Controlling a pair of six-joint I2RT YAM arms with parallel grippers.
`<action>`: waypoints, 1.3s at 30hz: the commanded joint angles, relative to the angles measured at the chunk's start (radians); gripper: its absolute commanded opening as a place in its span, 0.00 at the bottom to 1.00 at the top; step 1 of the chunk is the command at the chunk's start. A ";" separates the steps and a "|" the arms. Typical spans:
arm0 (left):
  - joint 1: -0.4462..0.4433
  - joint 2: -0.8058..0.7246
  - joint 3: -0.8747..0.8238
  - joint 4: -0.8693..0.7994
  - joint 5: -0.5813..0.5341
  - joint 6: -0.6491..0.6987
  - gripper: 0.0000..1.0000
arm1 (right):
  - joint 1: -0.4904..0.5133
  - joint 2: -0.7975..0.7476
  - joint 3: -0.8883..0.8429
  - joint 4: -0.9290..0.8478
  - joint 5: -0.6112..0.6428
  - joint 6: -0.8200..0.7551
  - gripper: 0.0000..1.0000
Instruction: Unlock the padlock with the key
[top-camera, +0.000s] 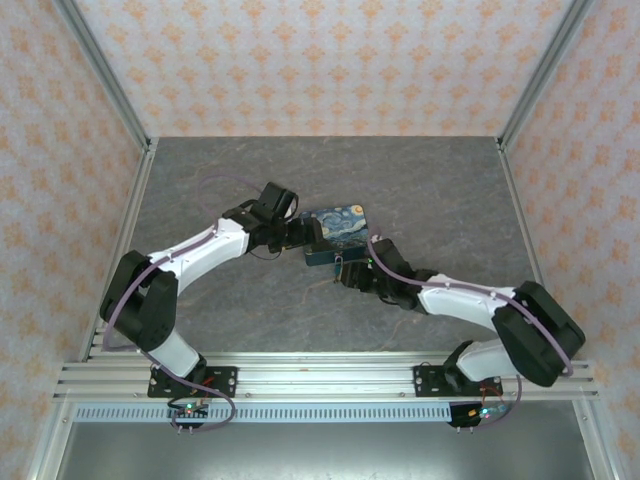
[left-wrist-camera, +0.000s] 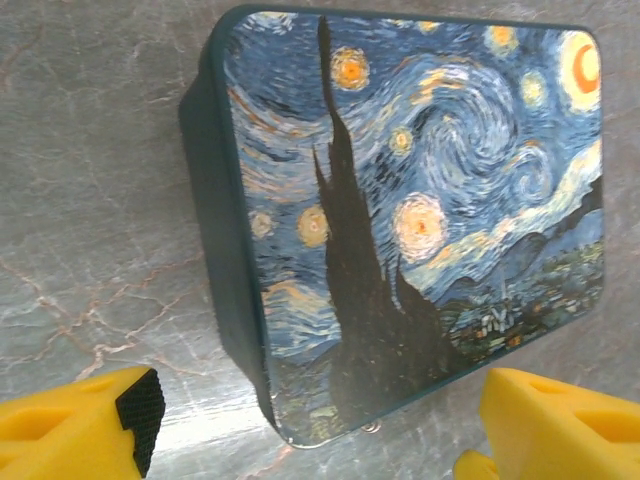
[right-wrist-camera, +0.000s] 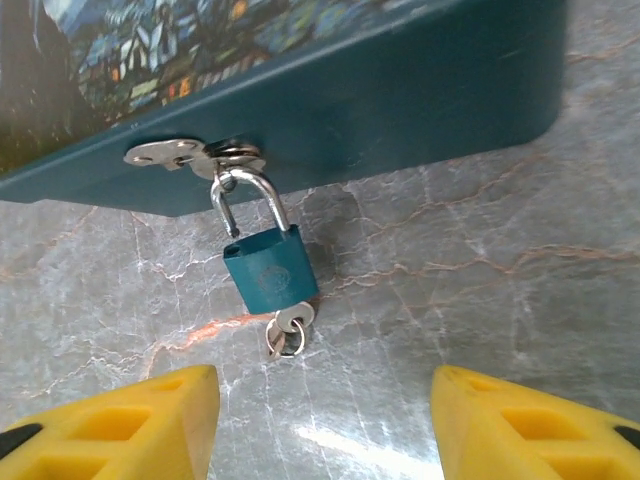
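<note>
- Looking from the right wrist, we see the padlock (right-wrist-camera: 270, 272) hanging by its silver shackle from the hasp (right-wrist-camera: 185, 153) on the teal side wall of the box (right-wrist-camera: 420, 110). Its small teal body sits just below the hasp, over the grey marbled table (right-wrist-camera: 480, 290).
- A key (right-wrist-camera: 292, 322) sits in the padlock's bottom end, with a small ring on it.
- The right gripper (right-wrist-camera: 320, 400) is released. Its yellow fingers stand wide apart near the padlock and key, short of both, with nothing between them.
- From the left wrist we see the left gripper (left-wrist-camera: 315, 420) spread too. Its fingers stand either side of the near corner of the box's painted lid, and we can make out no contact.
- From above, the box lies mid-table, with the left gripper at its left end and the right gripper at its near edge.
</note>
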 joint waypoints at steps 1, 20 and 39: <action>0.003 0.012 0.034 -0.069 -0.066 0.046 0.83 | 0.038 0.053 0.079 -0.071 0.110 -0.010 0.58; 0.003 0.040 0.011 -0.031 -0.048 0.037 0.83 | 0.080 0.250 0.241 -0.136 0.167 -0.013 0.56; 0.003 0.059 -0.012 -0.015 -0.049 0.040 0.83 | 0.081 0.238 0.226 -0.136 0.187 -0.036 0.15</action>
